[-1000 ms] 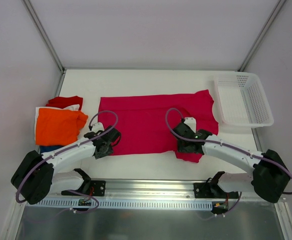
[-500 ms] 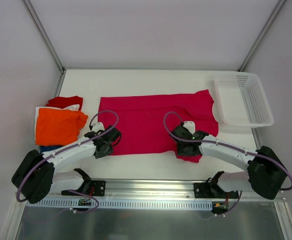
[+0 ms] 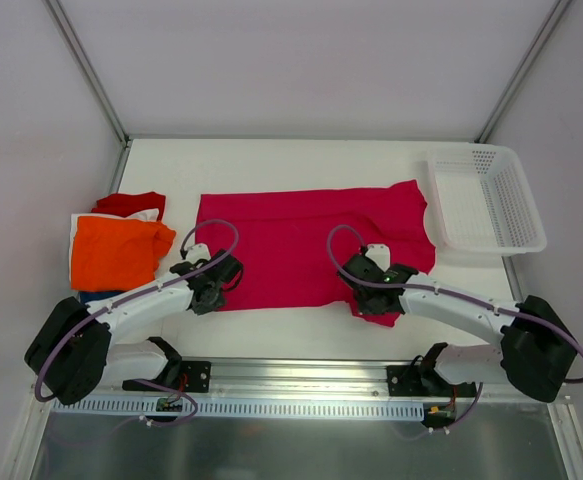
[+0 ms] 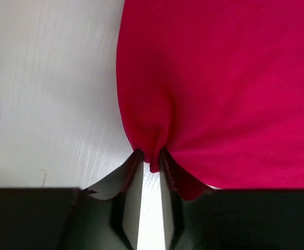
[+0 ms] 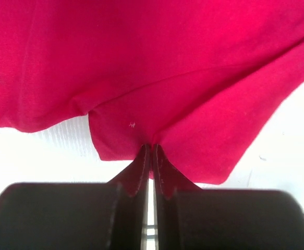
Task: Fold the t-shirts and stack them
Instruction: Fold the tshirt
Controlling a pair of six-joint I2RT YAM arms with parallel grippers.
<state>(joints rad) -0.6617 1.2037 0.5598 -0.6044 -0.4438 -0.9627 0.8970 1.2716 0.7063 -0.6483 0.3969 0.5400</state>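
**Both grippers pinching the pink shirt's near edge**

Left gripper [image 4: 150, 158]: jaws pressed onto a small bunch of the pink shirt [image 3: 301, 240] at its near-left corner. The cloth puckers up between the tips. Right gripper [image 5: 152, 152]: jaws almost together, pinching a fold of the near edge by the near-right sleeve, with a flap of cloth just left of the tips. Both grippers are low over the table [image 3: 271, 160].

The pink shirt lies spread flat mid-table, long side running left to right, with a second sleeve at its far-right corner.

Left of it, and apart from it, is a stack by the table's left edge. The orange shirt [image 3: 116, 252] is on top and the blue shirt [image 3: 93, 297] peeks out at the near side. The white shirt [image 3: 151, 214] and red shirt [image 3: 131, 203] show at the far side.

Far right: basket [image 3: 481, 200], just beside the far-right sleeve; cannot tell if they touch.
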